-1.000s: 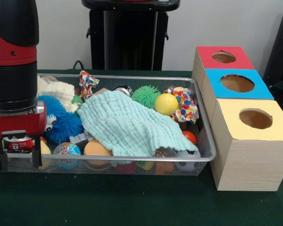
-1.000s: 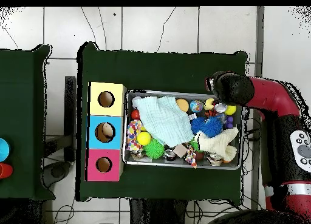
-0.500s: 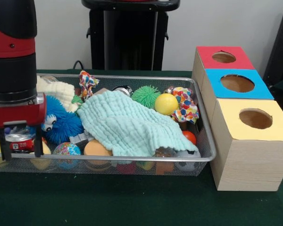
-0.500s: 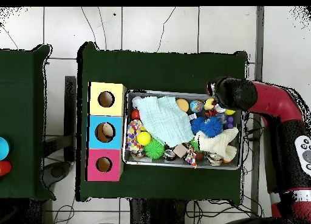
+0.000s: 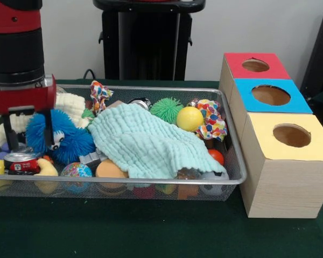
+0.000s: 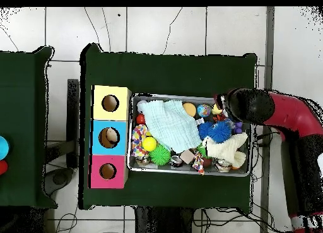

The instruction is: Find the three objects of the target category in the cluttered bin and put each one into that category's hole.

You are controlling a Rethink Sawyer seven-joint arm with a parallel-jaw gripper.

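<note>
While the gripper (image 5: pixel 27 141) hangs at the frame's left, jaws open and empty, above the can (image 5: pixel 21 163); the bin (image 5: pixel 234 161) sits crammed.

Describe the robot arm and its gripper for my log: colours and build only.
The arm is a thick cylinder banded in red and black, ending in a silver ring. Below it, the gripper has a boxy red body with two thin, straight black fingers. From overhead, the arm is a curved red tube with black joint sections.
</note>
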